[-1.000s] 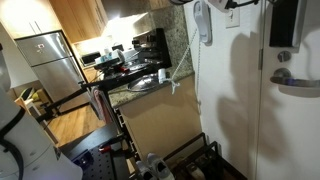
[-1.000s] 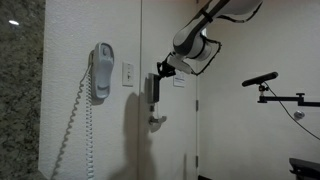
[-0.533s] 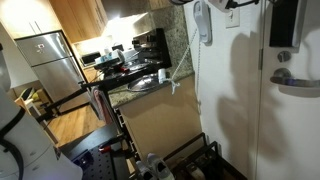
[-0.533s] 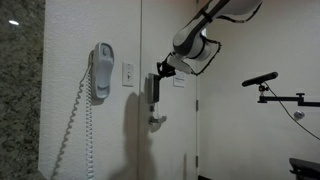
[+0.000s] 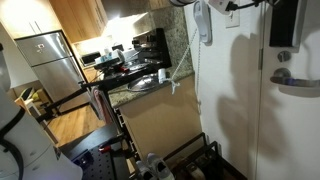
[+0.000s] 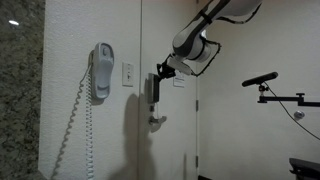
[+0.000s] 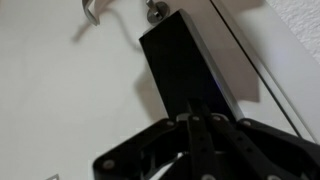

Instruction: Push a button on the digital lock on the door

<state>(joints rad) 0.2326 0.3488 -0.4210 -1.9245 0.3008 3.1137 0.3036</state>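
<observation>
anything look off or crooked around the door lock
Nothing stands out. The digital lock sits upright on the door, the lever handle below it is level, and the wall handset hangs on its mount with the cord dangling. The lock looks tilted only in the wrist view, most likely from the camera angle.

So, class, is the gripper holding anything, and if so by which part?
Nothing is held: the gripper is closed and empty, with its tips at the lock on the door.
</observation>
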